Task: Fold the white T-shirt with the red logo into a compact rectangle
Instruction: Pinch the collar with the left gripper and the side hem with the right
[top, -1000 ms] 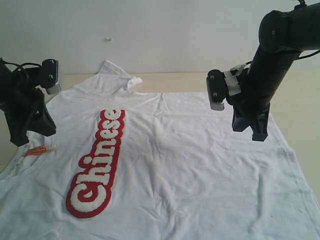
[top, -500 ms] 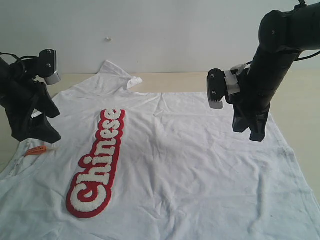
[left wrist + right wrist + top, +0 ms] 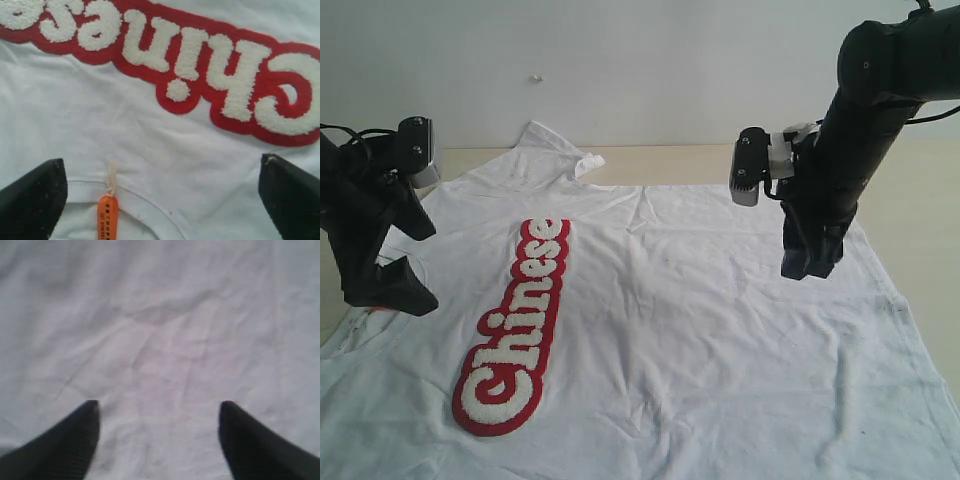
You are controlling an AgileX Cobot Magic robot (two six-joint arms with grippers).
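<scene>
The left claw (image 3: 408,258) is held spread wide, left of the red logo (image 3: 515,330), by the orange tag (image 3: 107,217). The white T-shirt (image 3: 700,320) is laid flat on the tabletop (image 3: 920,200). Right of the logo, the right claw (image 3: 810,262) is held spread above the cloth.

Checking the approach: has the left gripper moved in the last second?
Yes. The left gripper opened over the white T-shirt collar, now hiding the orange tag in the exterior view; the red logo stayed put.
</scene>
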